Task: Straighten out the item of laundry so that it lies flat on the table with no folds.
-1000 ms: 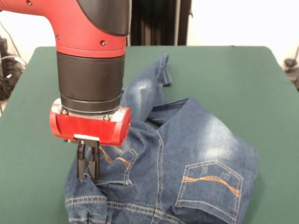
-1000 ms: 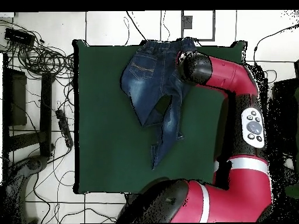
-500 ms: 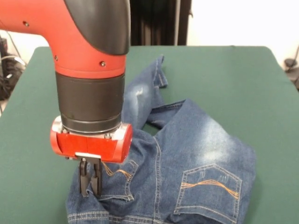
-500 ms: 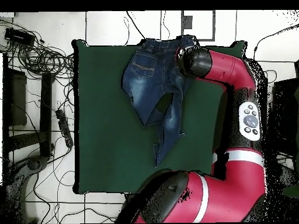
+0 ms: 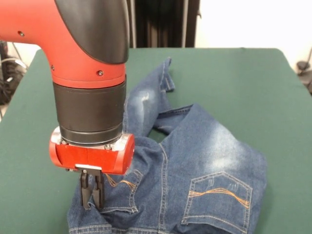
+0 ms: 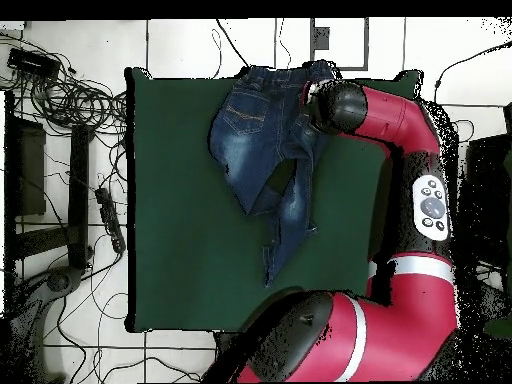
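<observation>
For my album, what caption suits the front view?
Red arm's end effector pinching rumpled jeans near the waistband on a green table.

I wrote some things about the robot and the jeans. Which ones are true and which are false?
1. The jeans lie perfectly flat. False: they are bunched, with one leg folded under.
2. The gripper is down at the jeans near a back pocket. True.
3. The table is covered in red cloth. False: it is dark green.
4. The jeans reach over one table edge in the overhead view. True.
5. The gripper's fingers are spread wide apart. False: they are close together on the denim.
</observation>
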